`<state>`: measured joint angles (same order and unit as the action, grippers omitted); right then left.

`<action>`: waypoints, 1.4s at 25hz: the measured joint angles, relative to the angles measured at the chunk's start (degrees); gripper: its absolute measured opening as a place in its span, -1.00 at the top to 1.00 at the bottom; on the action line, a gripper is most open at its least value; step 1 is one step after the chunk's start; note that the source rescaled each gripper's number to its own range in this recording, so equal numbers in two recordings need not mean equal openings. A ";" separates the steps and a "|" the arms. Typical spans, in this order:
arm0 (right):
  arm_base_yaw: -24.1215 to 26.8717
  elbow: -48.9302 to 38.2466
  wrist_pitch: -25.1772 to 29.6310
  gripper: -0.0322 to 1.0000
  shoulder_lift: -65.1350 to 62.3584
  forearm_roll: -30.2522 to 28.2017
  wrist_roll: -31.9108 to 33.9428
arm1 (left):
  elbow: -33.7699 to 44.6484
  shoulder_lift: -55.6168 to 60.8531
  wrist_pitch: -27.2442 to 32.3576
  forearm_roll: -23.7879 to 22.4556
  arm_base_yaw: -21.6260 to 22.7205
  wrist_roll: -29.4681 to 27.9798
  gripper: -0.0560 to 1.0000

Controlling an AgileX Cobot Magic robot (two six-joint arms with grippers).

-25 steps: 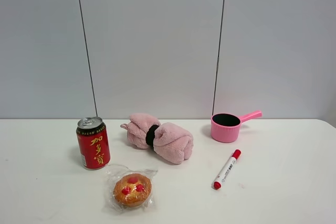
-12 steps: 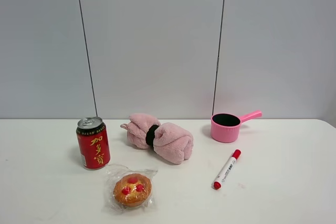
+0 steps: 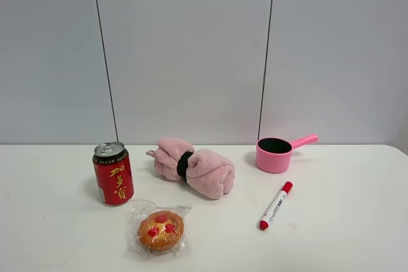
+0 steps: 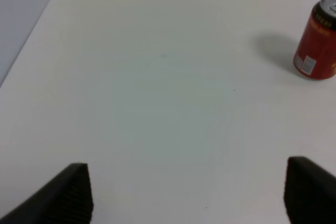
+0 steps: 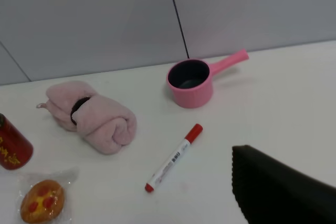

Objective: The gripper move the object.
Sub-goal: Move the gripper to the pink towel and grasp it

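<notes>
Left gripper (image 4: pixel 191 195) jaws wide apart over bare table (image 4: pixel 157 77) near-left of the can (image 4: pixel 318 38), right gripper (image 5: pixel 278 192) half out of view, mostly open; farther out, towel roll (image 3: pixel 194 167) between can and pink pot (image 3: pixel 275 153), unmoved over the last second, so approach not begun.

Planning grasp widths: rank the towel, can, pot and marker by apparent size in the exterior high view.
1. towel
2. can and pot: look alike; the pot sits farther back, so unranked
3. marker
</notes>
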<state>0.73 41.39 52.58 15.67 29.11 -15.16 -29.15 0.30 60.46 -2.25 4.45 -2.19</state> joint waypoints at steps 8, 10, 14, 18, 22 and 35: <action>0.00 12.40 0.55 -0.69 21.49 2.41 -10.36 | 0.00 0.00 0.00 0.00 0.00 0.00 -1.00; 0.00 15.73 0.50 -0.69 29.10 2.72 -10.89 | 0.00 0.00 0.00 0.00 0.00 0.00 -1.00; -1.22 23.80 0.50 -0.69 42.63 2.86 -13.06 | 0.00 0.00 0.00 0.00 0.00 0.00 -1.00; -7.63 33.46 0.40 -0.69 55.75 2.45 -15.66 | 0.00 0.00 0.00 0.00 0.00 0.00 -1.00; -18.48 45.26 -0.13 -0.69 66.92 -3.23 -15.43 | 0.00 0.00 0.00 0.00 0.00 0.00 -1.00; -41.32 75.26 0.71 -0.69 95.28 -26.42 1.25 | 0.00 0.00 0.00 0.00 0.00 0.00 -1.00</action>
<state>-40.59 116.64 53.30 110.95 2.69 -13.91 -29.15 0.30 60.46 -2.25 4.45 -2.19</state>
